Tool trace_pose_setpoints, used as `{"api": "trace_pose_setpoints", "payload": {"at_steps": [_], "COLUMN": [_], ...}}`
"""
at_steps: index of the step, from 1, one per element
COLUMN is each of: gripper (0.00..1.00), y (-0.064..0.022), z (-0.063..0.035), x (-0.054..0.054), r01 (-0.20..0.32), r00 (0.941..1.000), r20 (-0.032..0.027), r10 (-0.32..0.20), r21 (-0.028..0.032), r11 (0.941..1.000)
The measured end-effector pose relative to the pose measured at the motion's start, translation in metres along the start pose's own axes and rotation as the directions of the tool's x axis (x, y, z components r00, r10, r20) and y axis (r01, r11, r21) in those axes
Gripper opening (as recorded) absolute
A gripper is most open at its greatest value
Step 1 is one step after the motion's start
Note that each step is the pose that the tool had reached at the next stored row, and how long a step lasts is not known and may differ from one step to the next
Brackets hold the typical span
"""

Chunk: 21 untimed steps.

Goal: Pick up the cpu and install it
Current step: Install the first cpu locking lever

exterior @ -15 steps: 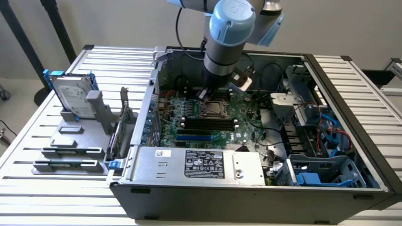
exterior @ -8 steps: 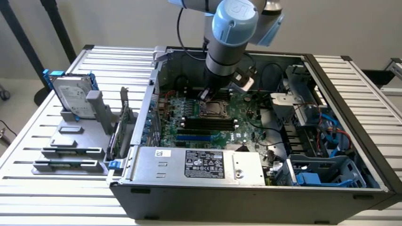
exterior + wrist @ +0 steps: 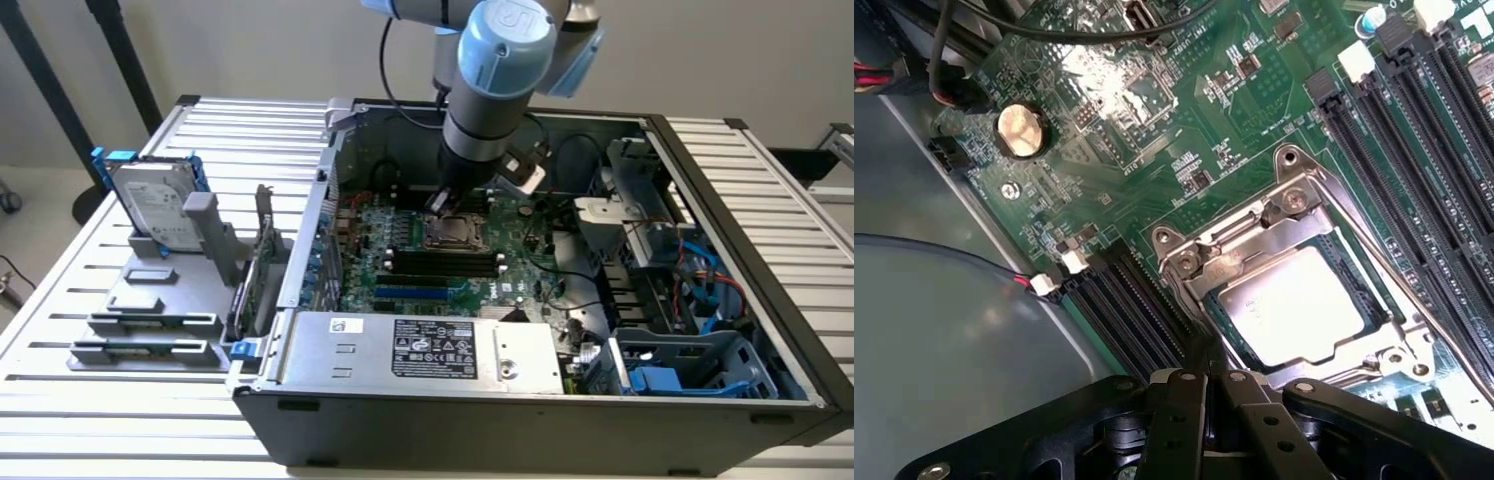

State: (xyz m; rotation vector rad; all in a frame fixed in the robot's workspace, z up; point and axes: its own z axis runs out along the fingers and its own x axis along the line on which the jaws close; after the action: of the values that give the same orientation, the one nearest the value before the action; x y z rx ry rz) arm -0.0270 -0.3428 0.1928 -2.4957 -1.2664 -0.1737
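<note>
In the exterior view, the socket (image 3: pixel 458 232) on the motherboard (image 3: pixel 441 270) is partly covered by the arm (image 3: pixel 487 110), whose upper part is cut off by the picture's edge. In the wrist view, the cpu (image 3: pixel 1289 300) is seen in the socket, clear of the gripper (image 3: pixel 1206 372), whose body is cut off. The label (image 3: pixel 434 350) print cannot be read.

Slatted white table (image 3: pixel 107 400) before a plain pale wall (image 3: pixel 267 50)

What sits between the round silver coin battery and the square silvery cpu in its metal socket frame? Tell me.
In the wrist view, bare green motherboard with small soldered parts lies between the coin battery and the cpu; the socket frame borders the cpu.
</note>
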Motion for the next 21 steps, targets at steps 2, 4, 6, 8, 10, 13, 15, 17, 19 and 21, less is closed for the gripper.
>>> {"api": "trace_pose_setpoints", "payload": {"at_steps": [2,4,6,8,10,13,15,17,19,21], "gripper": [0.11,0.11,0.11,0.11,0.11,0.11,0.11,0.11,0.11,0.11], "y": [0.0024,0.0049,0.0071,0.0094,0.0114,0.0124,0.0125,0.0122,0.0114,0.0103], "z": [0.0002,0.0006,0.0009,0.0013,0.0018,0.0018,0.0014,-0.0015,-0.0072,-0.0129], "x": [0.001,0.003,0.004,0.006,0.007,0.008,0.008,0.008,0.009,0.008], "r01": [0.001,0.002,0.002,0.003,0.004,0.004,0.004,0.004,0.004,0.003], "r00": [1.0,1.0,1.0,1.0,1.0,1.0,1.0,1.0,1.0,1.0], "r20": [-0.0002,-0.0001,0.0005,0.0008,0.0005,0.0006,0.0001,-0.0009,-0.0008,-0.0008], "r10": [-0.001,-0.002,-0.002,-0.003,-0.004,-0.004,-0.004,-0.004,-0.004,-0.003], "r21": [0.0003,0.0006,0.0008,0.0009,0.0009,0.0011,0.0012,0.0019,0.0028,0.0029], "r11": [1.0,1.0,1.0,1.0,1.0,1.0,1.0,1.0,1.0,1.0]}}
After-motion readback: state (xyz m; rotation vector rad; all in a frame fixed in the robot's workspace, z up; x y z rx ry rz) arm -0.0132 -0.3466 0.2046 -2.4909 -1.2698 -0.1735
